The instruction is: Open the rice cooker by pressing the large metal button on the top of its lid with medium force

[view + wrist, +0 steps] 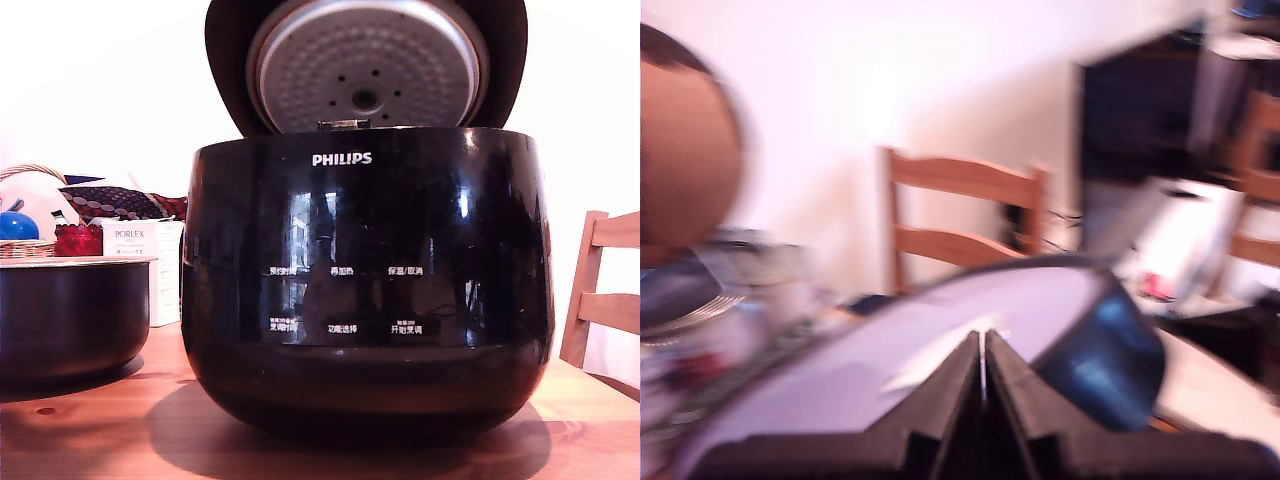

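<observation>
The rice cooker (367, 290) sits mid-table; its lid (365, 65) stands up at twelve o'clock, silver plate showing, so the job looks done; the gripper (984, 350) has fingers pressed together, holding nothing; best to lift away slowly, clear of the lid.

Hand (983, 350) seen only in the wrist view, blurred. Two dark fingers (950, 390) pressed together with just a thin seam between them, nothing held, tips pointing away from the camera. Out of frame in the exterior view.
</observation>
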`<state>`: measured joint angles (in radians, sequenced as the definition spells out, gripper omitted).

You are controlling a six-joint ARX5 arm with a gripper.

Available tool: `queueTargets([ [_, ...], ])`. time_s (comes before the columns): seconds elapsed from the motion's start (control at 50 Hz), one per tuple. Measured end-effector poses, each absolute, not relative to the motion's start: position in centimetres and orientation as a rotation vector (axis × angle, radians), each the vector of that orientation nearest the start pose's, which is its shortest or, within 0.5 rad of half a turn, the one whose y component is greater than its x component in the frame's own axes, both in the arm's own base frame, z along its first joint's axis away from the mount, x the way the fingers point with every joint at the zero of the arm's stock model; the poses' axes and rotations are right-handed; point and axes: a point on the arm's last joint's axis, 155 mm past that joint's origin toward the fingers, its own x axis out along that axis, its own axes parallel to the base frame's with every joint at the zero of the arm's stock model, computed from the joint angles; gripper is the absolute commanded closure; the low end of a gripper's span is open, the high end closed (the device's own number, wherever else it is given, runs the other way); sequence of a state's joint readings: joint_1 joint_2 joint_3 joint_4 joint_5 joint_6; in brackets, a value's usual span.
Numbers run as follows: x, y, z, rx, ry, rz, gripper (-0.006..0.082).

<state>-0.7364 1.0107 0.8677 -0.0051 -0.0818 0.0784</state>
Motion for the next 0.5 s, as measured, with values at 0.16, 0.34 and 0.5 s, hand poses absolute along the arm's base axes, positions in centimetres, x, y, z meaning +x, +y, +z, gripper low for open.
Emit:
queueTargets([
  [0.16, 31.4, -18.2, 32.3, 0.128, 0.116, -0.487, 0.0790],
  [0.34, 32.3, -11.8, 33.2, 0.124, 0.112, -0.315, 0.0790],
  [0.5, 32.7, -7.7, 33.4, 0.135, 0.120, -0.198, 0.0790],
])
